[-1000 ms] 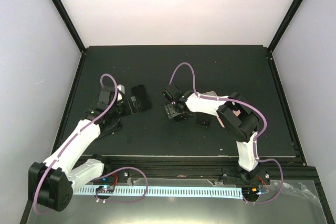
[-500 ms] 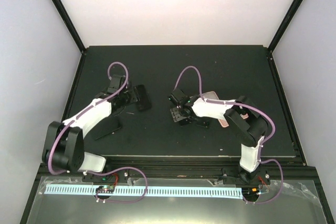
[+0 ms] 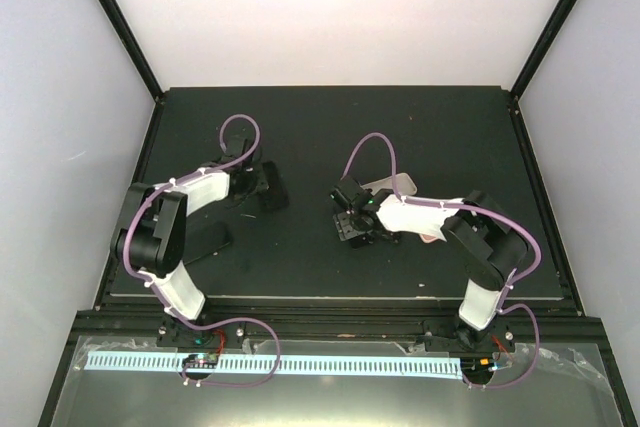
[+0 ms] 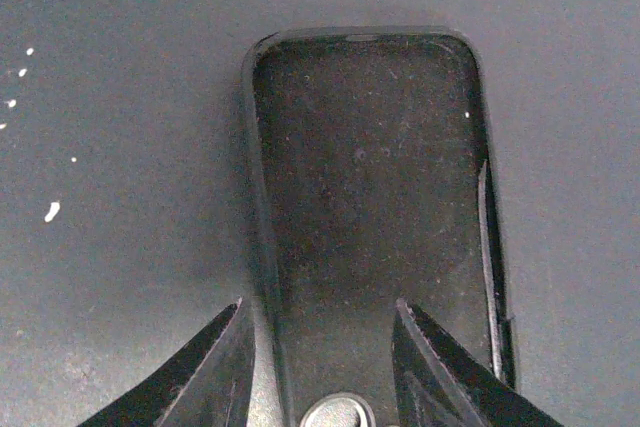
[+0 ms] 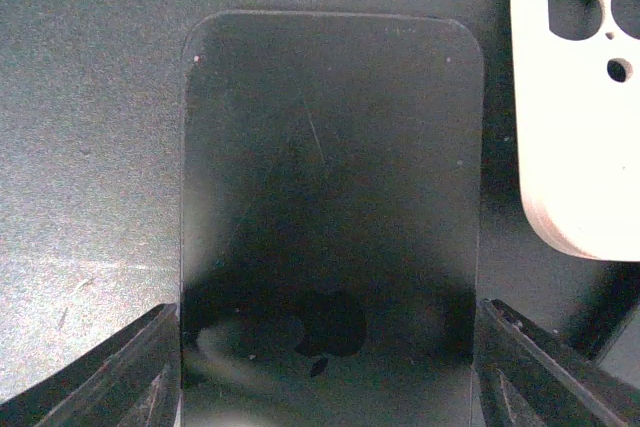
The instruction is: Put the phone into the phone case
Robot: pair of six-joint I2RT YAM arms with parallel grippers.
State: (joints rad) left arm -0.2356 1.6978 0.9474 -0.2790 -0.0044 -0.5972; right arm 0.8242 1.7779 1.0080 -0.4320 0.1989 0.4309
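Only the left wrist view shows the left gripper (image 4: 320, 309) partly open, one finger inside and one outside the left wall of the matte black rectangular phone case (image 4: 370, 177). The right gripper (image 5: 326, 307) is spread wide around the dark glossy flat phone (image 5: 330, 147). I cannot tell whether it grips.

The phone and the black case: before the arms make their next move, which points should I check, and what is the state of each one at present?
1. Phone lies flat between the fingers of the right gripper: ok.
2. That gripper presses firmly on the phone's long edges: cannot tell; the fingers look very close.
3. Black case lies open side up, with nothing lying in it: ok.
4. Left gripper straddles one long wall of the case, one finger inside and one outside: ok.
5. Left jaws clamped on that wall: not ok; a gap shows at the inner finger.
6. Pale case lies apart from the phone: ok.
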